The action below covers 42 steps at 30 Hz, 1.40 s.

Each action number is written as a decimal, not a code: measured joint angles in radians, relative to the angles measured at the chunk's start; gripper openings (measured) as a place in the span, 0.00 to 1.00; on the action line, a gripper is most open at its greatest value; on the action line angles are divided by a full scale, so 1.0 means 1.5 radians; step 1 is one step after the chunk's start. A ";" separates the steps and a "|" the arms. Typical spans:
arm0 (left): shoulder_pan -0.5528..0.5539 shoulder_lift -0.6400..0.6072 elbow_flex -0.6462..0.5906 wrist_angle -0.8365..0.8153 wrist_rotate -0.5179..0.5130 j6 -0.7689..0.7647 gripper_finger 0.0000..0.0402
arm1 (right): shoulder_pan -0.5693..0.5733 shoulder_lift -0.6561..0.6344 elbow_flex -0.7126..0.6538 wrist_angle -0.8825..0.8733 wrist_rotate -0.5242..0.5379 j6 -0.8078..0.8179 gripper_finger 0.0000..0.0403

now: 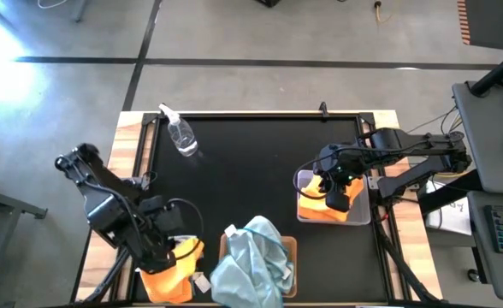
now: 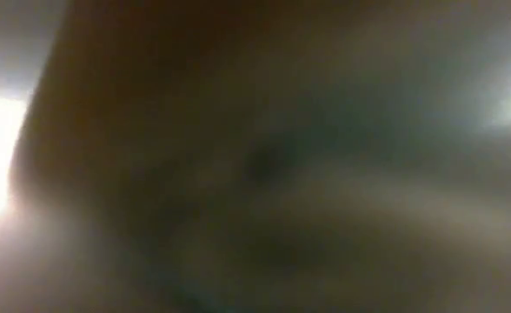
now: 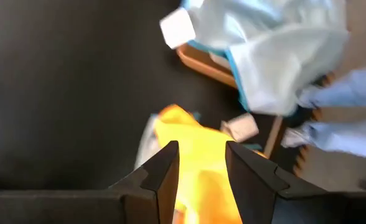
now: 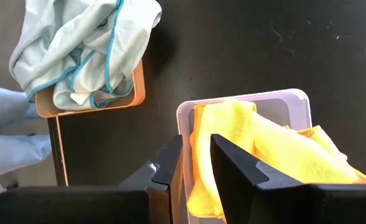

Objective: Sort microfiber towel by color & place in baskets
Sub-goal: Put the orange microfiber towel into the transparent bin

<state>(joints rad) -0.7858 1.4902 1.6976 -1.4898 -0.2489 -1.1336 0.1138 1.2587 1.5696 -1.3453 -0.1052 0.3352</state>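
Soft, light, floppy orange towel [image 1: 168,278] at tabletop [image 1: 251,188] front, beside tan basket [image 1: 292,248]; best pinched at a raised fold. Left end effector [image 3: 200,168] partly open above it. Right end effector [image 4: 195,163] released above grey basket [image 4: 295,106].

Black table [image 1: 251,171]: bottle [image 1: 181,135], two baskets [image 1: 364,205].
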 joint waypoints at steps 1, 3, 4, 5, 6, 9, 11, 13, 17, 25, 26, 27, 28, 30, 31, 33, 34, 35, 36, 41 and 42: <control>-0.001 -0.008 -0.019 0.021 0.016 0.000 0.29 | 0.000 0.000 0.000 0.000 0.000 0.004 0.18; -0.005 -0.021 -0.052 0.057 0.046 0.012 0.29 | 0.000 0.000 0.000 0.000 0.000 0.004 0.18; -0.007 -0.025 -0.066 0.068 0.061 0.020 0.29 | 0.000 0.000 0.000 0.001 0.001 0.005 0.17; -0.009 -0.028 -0.079 0.072 0.077 0.027 0.29 | 0.000 0.000 0.000 0.002 0.001 0.004 0.17; -0.010 -0.029 -0.090 0.071 0.091 0.033 0.29 | 0.000 0.000 0.000 0.005 0.001 0.004 0.17; -0.013 -0.029 -0.120 0.071 0.132 0.053 0.29 | 0.000 0.000 0.000 0.023 0.001 0.004 0.18; -0.013 -0.028 -0.132 0.070 0.160 0.078 0.29 | 0.000 0.000 0.000 0.031 0.001 0.004 0.18; -0.013 -0.022 -0.142 0.073 0.185 0.114 0.29 | 0.000 0.001 0.000 0.035 0.001 0.004 0.19; -0.014 -0.015 -0.171 0.073 0.230 0.175 0.29 | 0.000 0.001 0.000 0.034 0.001 0.004 0.20; -0.019 -0.011 -0.233 0.116 0.264 0.211 0.29 | 0.000 0.001 0.000 0.043 0.002 0.004 0.17; -0.020 -0.011 -0.239 0.130 0.265 0.212 0.29 | 0.000 0.001 0.000 0.048 0.002 0.004 0.17; -0.020 -0.011 -0.246 0.147 0.265 0.212 0.29 | 0.000 0.001 0.000 0.052 0.002 0.004 0.17; -0.020 -0.011 -0.254 0.164 0.265 0.211 0.29 | 0.000 0.001 0.000 0.054 0.002 0.004 0.17; -0.021 -0.011 -0.272 0.201 0.265 0.210 0.29 | 0.000 0.001 0.000 0.055 0.002 0.004 0.18; -0.022 -0.011 -0.280 0.219 0.264 0.209 0.29 | 0.000 0.001 0.000 0.057 0.002 0.004 0.18; -0.022 -0.011 -0.295 0.253 0.264 0.207 0.29 | 0.000 0.001 0.000 0.059 0.002 0.004 0.19; -0.022 -0.011 -0.303 0.266 0.264 0.204 0.29 | 0.000 0.001 0.000 0.059 0.002 0.004 0.19; -0.023 -0.011 -0.310 0.274 0.264 0.201 0.29 | 0.000 0.001 0.000 0.059 0.002 0.004 0.19; -0.024 -0.011 -0.317 0.278 0.263 0.196 0.29 | 0.000 0.001 0.000 0.059 0.002 0.004 0.20; -0.027 -0.011 -0.340 0.280 0.261 0.186 0.29 | 0.000 0.001 0.000 0.060 0.001 0.004 0.19; -0.027 -0.011 -0.344 0.282 0.260 0.186 0.29 | 0.000 0.001 0.000 0.061 0.001 0.004 0.19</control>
<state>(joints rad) -0.8268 1.4738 1.1812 -1.0671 0.1410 -0.8548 0.1137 1.2606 1.5696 -1.2545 -0.1033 0.3408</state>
